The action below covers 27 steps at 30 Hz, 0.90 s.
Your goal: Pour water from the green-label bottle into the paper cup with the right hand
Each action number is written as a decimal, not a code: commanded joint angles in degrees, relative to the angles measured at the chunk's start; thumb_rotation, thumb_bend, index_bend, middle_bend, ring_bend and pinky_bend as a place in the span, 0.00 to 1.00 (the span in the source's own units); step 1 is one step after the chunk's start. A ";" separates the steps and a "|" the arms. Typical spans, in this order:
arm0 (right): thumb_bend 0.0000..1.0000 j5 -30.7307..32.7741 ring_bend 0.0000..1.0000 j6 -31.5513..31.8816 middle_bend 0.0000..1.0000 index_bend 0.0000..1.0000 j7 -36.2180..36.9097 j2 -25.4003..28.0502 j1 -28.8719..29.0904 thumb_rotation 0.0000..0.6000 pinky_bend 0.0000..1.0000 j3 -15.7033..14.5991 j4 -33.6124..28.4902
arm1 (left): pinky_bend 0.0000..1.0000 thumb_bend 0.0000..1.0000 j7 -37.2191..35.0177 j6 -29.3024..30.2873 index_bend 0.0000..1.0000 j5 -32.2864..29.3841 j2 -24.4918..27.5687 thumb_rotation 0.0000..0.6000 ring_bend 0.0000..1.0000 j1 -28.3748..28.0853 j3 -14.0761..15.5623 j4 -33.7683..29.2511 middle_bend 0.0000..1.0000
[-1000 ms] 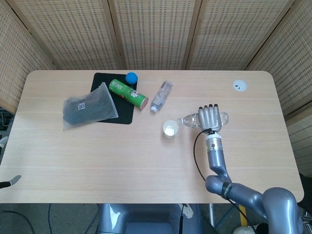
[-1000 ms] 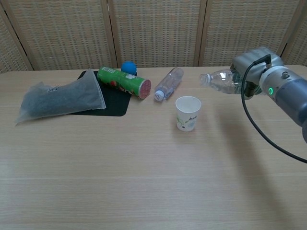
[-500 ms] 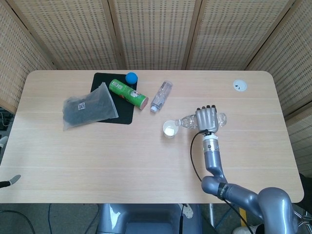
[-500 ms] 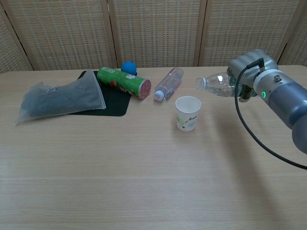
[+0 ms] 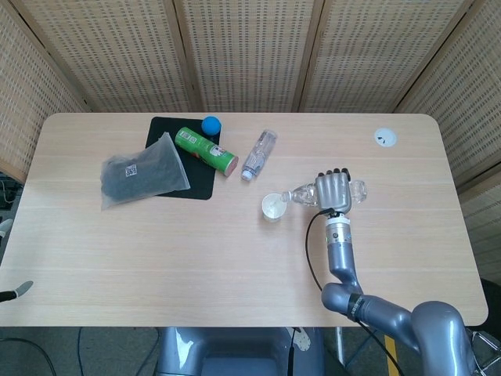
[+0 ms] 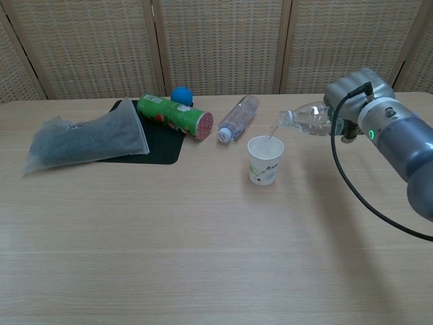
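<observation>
robot hand [image 6: 348,101]: right one grasped the clear ribbed bottle [image 6: 308,118], tipped near horizontal, mouth over the cup
desk [image 5: 235,258]: pale smooth wood
paper cup [image 6: 264,160]: light white cone, upright, caught a thin stream
risk: more tilt could overshoot the rim or topple it

1. The right hand [image 5: 335,189], right of centre in the head view, is silver-grey metal with dark gaps between its segmented fingers.
2. A pale cylindrical wrist joins smooth, rounded grey arm segments.
3. A thin black cable loops alongside the forearm.
4. A small green light glows on the wrist in the chest view.
</observation>
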 commanded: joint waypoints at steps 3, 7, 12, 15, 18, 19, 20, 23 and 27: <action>0.59 0.33 0.46 0.10 0.57 0.60 -0.39 -0.17 0.05 1.00 0.75 0.25 0.10 | 0.00 0.05 0.03 -0.05 0.00 -0.03 -0.02 1.00 0.00 -0.04 -0.03 0.00 0.00; 0.59 0.32 0.46 0.05 0.57 0.60 -0.23 -0.11 0.00 1.00 0.75 0.36 0.18 | 0.00 0.05 -0.01 -0.09 0.00 -0.03 0.01 1.00 0.00 -0.03 0.00 0.04 0.00; 0.59 -0.16 0.46 0.03 0.57 0.60 0.53 0.10 -0.26 1.00 0.75 0.20 0.32 | 0.00 0.05 -0.13 -0.09 0.00 -0.01 0.06 1.00 0.00 -0.04 -0.02 0.04 0.00; 0.59 -0.70 0.46 0.04 0.57 0.60 1.56 0.30 -0.43 1.00 0.75 0.21 0.20 | 0.00 0.05 -0.24 0.04 0.00 0.16 0.10 1.00 0.00 0.04 0.04 0.03 0.00; 0.59 -1.57 0.46 0.03 0.57 0.60 3.80 0.52 -0.71 1.00 0.75 0.37 -0.05 | 0.00 0.05 -0.33 0.15 0.00 0.27 0.17 1.00 0.00 0.10 0.06 -0.01 0.00; 0.59 -1.78 0.46 -0.02 0.57 0.60 4.73 0.57 -0.83 1.00 0.75 0.51 -0.18 | 0.00 0.05 -0.37 0.16 0.00 0.31 0.15 1.00 0.00 0.11 0.08 0.01 0.00; 0.59 -1.87 0.46 -0.10 0.57 0.60 6.16 0.61 -0.99 1.00 0.75 0.93 -0.48 | 0.00 0.05 -0.45 0.18 0.00 0.39 0.16 1.00 0.00 0.14 0.12 0.01 0.00; 0.59 -2.40 0.46 -0.21 0.58 0.60 10.44 0.69 -1.39 1.00 0.75 2.05 -0.79 | 0.00 0.05 -0.46 0.30 0.00 0.65 0.21 1.00 0.00 0.18 0.17 -0.05 0.00; 0.59 -0.71 0.46 -1.05 0.58 0.60 15.80 0.89 -2.17 1.00 0.75 4.76 -2.78 | 0.00 0.05 -0.60 0.49 0.00 0.84 0.24 1.00 0.00 0.29 0.23 -0.04 0.00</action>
